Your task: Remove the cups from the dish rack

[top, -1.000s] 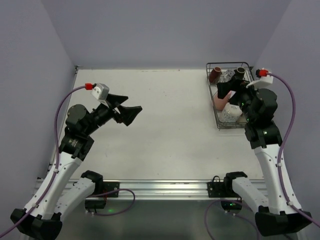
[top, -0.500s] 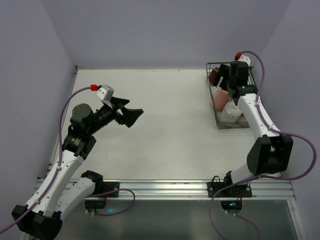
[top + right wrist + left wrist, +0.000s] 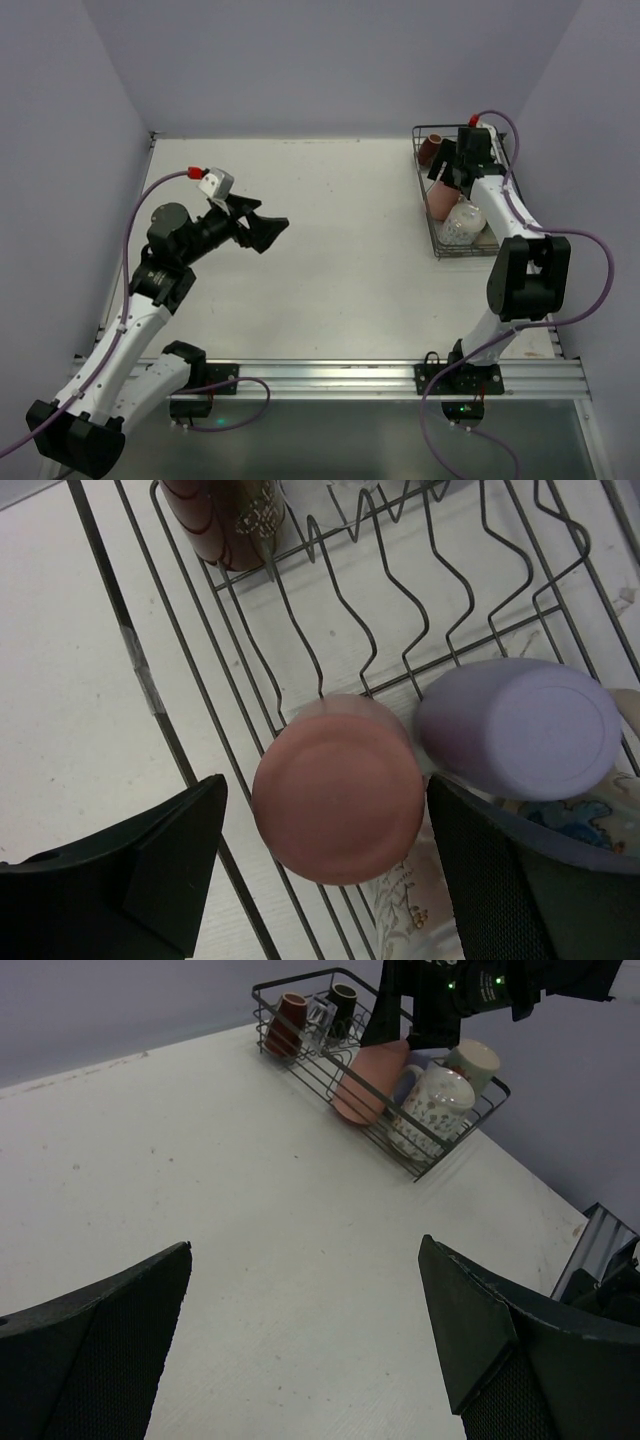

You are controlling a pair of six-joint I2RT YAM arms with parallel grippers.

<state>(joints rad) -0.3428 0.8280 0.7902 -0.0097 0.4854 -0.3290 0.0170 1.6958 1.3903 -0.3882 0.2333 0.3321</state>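
Pick step: right gripper (image 3: 325,810) hangs over the salmon tumbler (image 3: 338,788), base-up mid-rack (image 3: 462,256), jaws apart astride it and gripping nothing; next, I judge: lower, close on its sides, lift it straight out.

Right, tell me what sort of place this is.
Probably a robot lab test cell: plain lavender walls around a white table, two white-and-black robot arms mounted on a metal rail at its near edge, and a black wire dish rack holding small cups.
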